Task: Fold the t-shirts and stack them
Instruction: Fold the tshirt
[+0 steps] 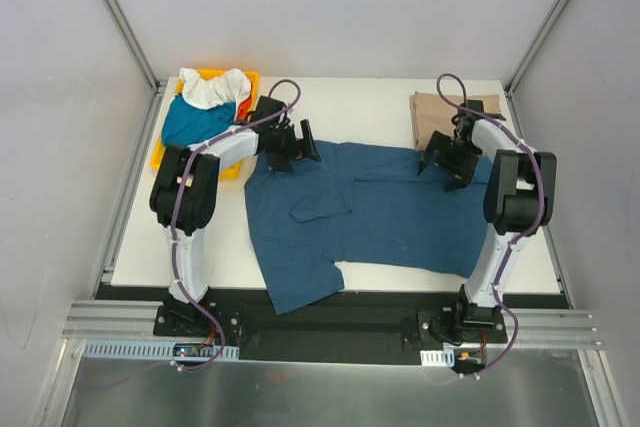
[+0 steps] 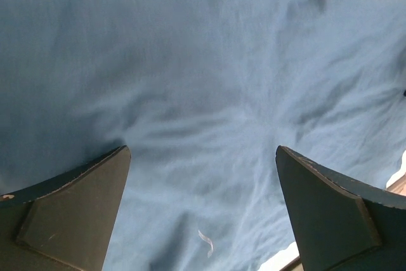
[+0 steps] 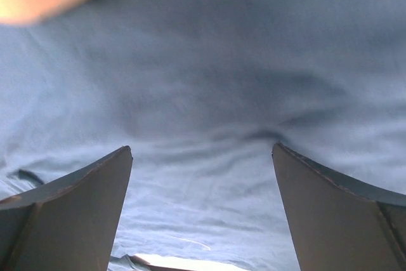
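Blue t-shirt (image 1: pixel 380 212) beneath both wide-open pincers (image 2: pixel 202 150) (image 3: pixel 202 149)

Yellow tray (image 1: pixel 159 154) sits at desk (image 1: pixel 370 107) far-left corner (rim partly hidden). Desk surface white; aluminium rail (image 1: pixel 110 322) runs along near edge.

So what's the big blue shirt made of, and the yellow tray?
The blue shirt looks like soft cloth, likely cotton, with a matte finish: it creases and lies limp. The tray is probably hard plastic, smooth and yellow, with a stiff straight rim.
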`<state>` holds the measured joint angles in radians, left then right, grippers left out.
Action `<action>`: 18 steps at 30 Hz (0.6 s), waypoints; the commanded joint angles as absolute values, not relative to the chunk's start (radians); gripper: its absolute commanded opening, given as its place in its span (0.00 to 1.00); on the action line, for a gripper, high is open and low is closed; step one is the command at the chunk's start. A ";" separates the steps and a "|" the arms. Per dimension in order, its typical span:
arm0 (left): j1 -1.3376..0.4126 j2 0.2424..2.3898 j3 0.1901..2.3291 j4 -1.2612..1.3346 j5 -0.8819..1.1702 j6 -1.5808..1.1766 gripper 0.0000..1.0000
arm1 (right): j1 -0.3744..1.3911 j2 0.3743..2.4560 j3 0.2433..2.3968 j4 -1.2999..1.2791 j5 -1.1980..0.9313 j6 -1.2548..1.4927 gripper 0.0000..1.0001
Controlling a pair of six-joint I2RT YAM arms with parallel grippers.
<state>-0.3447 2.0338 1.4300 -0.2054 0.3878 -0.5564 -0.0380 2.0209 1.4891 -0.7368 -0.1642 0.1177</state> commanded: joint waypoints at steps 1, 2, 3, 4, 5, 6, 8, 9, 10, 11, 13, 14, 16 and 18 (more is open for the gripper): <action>-0.357 1.814 1.366 -0.242 0.402 -0.514 0.99 | -0.046 1.818 1.405 -0.741 -0.118 0.103 0.96; -0.367 1.780 1.344 -0.244 0.397 -0.509 0.99 | -0.046 1.751 1.355 -0.738 -0.089 0.104 0.96; -0.388 1.743 1.321 -0.245 0.378 -0.505 0.99 | -0.046 1.708 1.329 -0.730 -0.068 0.109 0.96; -0.400 1.667 1.268 -0.256 0.365 -0.506 0.99 | -0.045 1.671 1.304 -0.718 -0.048 0.118 0.96; -0.413 1.625 1.237 -0.264 0.350 -0.509 0.99 | -0.046 1.636 1.277 -0.712 -0.026 0.123 0.96; -0.425 1.583 1.201 -0.270 0.333 -0.528 0.99 | -0.046 1.561 1.235 -0.707 0.026 0.130 0.96; -0.469 1.456 1.088 -0.299 0.275 -0.554 0.99 | -0.046 1.496 1.191 -0.693 0.058 0.153 0.96; -0.483 1.418 1.050 -0.316 0.255 -0.596 0.99 | -0.046 1.447 1.155 -0.687 0.090 0.164 0.96; -0.512 1.352 0.984 -0.337 0.236 -0.618 0.99 | -0.046 1.424 1.141 -0.684 0.110 0.175 0.96; -0.528 1.321 0.953 -0.394 0.238 -0.633 0.99 | -0.046 1.405 1.131 -0.684 0.144 0.186 0.96; -0.572 1.229 0.867 -0.455 0.221 -0.685 0.99 | -0.046 1.358 1.095 -0.673 0.167 0.198 0.96; -0.622 1.198 0.838 -0.477 0.212 -0.705 0.99 | -0.048 1.347 1.083 -0.669 0.172 0.198 0.96; -0.667 1.119 0.732 -0.511 0.224 -0.791 0.99 | -0.048 1.319 1.056 -0.646 0.181 0.204 0.96; -0.730 1.082 0.666 -0.534 0.278 -0.872 0.99 | -0.051 1.312 1.049 -0.643 0.186 0.219 0.96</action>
<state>-0.6456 1.1572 0.7937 -0.3973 0.2558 -0.6930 -0.0410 1.3464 1.0763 -0.6762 0.1223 0.1761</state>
